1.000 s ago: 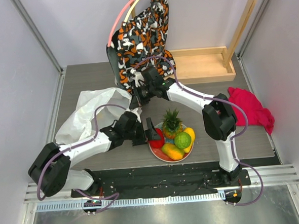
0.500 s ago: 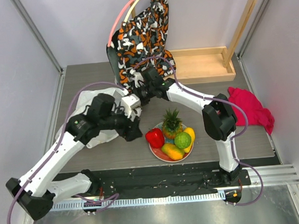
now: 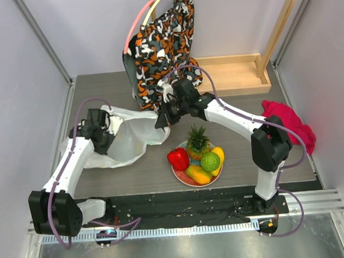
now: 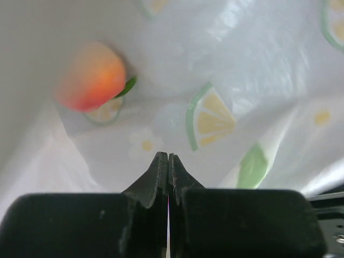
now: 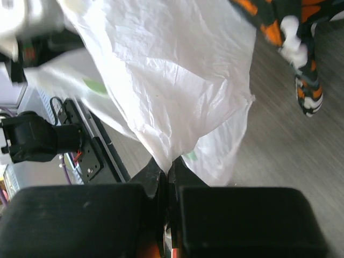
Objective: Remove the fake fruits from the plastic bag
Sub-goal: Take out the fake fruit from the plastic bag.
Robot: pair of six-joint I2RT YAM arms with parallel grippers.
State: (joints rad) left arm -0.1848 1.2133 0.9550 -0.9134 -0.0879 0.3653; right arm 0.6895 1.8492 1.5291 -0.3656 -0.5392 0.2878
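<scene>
Bag: the bag (image 3: 126, 144) lies left of centre in the top view, its long axis running from lower left up to the right.
Right gripper: the right gripper (image 5: 167, 167) is closed on a fold of the bag's right-hand edge, with the film bunched between the fingertips and held up off the table.
Left gripper: the left gripper (image 4: 168, 161) is at the bag's left side with its jaws fully together. Nothing solid sits between them, and I cannot tell whether any film is nipped.
Fruit in bag: one peach (image 4: 92, 76) shows blurred in the upper left of the left wrist view, against the lemon-printed film.
Fruits out: a pineapple (image 3: 197, 142), a lime (image 3: 209, 161) and a red piece (image 3: 178, 159) sit on the plate (image 3: 175, 173), lower centre in the top view.
Key relation: the peach lies ahead of the left fingertips and off to their left, apart from them.
Nearer arm: the left.
Judgement: the left jaws would have to part and swing left before they could take the peach, while the right arm holds the bag.
</scene>
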